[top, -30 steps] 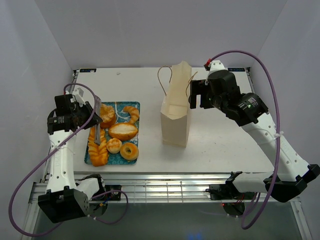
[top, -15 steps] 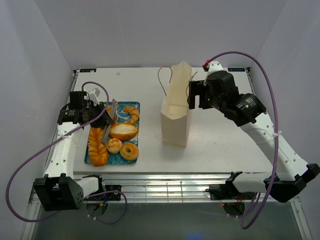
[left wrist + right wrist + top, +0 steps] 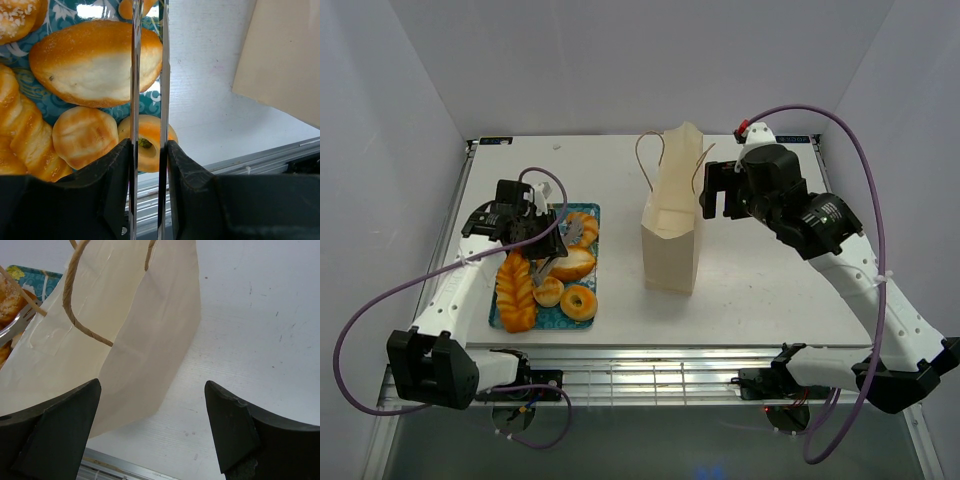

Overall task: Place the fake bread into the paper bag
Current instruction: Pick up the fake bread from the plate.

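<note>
The fake bread lies on a teal tray (image 3: 592, 212): braided loaf (image 3: 516, 290), oval roll (image 3: 572, 265), small bun (image 3: 548, 291), ring bagel (image 3: 579, 301) and croissant (image 3: 584, 226). My left gripper (image 3: 542, 228) is shut on metal tongs (image 3: 560, 248), whose blades (image 3: 135, 75) reach down over the oval roll (image 3: 90, 62) and the bagel (image 3: 147, 142). Nothing sits between the blades. The paper bag (image 3: 670, 245) stands upright and open at mid-table. My right gripper (image 3: 718, 192) hangs open just right of the bag's top, its fingers either side of the bag's edge (image 3: 145, 340) without touching it.
A sugared round pastry (image 3: 17, 17) sits at the tray's far left corner. The bag's cord handles (image 3: 70, 305) stick up near my right gripper (image 3: 151, 390). A metal rail (image 3: 650, 365) runs along the table's near edge. White walls close in on three sides.
My left arm has swung right from the tray's left edge, carrying the tongs over the oval roll and the bagel. The right arm has barely shifted beside the bag.
</note>
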Robot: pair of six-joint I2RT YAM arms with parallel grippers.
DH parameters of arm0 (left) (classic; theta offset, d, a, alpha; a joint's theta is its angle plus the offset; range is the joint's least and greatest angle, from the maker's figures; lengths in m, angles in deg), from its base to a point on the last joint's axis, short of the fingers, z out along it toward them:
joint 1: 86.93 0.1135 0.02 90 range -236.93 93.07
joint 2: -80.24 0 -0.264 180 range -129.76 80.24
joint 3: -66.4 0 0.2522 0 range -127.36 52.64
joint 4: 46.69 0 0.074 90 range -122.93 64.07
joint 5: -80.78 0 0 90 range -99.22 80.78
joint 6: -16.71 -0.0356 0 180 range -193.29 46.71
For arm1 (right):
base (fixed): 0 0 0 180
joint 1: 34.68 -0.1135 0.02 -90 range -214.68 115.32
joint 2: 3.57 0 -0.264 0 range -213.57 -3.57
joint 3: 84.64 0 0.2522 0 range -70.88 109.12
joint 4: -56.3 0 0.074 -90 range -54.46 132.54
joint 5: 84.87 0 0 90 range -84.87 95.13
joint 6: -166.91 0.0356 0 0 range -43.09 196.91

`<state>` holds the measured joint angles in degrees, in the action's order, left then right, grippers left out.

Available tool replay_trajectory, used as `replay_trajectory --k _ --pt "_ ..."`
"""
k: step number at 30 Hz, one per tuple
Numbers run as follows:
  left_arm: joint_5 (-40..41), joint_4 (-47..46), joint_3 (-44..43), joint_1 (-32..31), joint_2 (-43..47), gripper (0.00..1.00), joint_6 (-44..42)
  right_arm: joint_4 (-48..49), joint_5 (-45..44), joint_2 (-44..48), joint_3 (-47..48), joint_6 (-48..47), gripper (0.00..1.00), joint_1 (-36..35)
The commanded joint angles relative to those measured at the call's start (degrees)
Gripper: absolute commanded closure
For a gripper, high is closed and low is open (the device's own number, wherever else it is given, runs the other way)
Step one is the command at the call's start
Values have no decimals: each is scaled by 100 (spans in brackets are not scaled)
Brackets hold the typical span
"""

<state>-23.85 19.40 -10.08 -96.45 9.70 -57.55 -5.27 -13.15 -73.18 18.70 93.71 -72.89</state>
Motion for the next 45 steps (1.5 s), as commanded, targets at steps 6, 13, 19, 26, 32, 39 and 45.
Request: replay_trajectory --k 6,13,19,26,32,39,45 --pt "497 110 -496 -59 -319 55 -107 343 -140 219 -72 -71 10 34" --pt "645 93 -601 -103 -487 64 -116 395 -158 272 -169 -71 10 34" --pt "699 93 -917 -120 -530 60 -151 466 -123 307 -169 -36 10 34" --pt "585 93 -1111 -147 -803 56 -247 466 -132 368 -187 -10 10 34" --pt "576 66 -1164 -173 -1049 55 -309 466 -219 465 -195 -10 10 34" --pt "514 49 -1251 -173 -1207 52 -344 466 -237 509 -204 -18 10 34" --pt "382 13 -1339 -173 -1260 49 -379 475 -220 509 -213 -10 10 34"
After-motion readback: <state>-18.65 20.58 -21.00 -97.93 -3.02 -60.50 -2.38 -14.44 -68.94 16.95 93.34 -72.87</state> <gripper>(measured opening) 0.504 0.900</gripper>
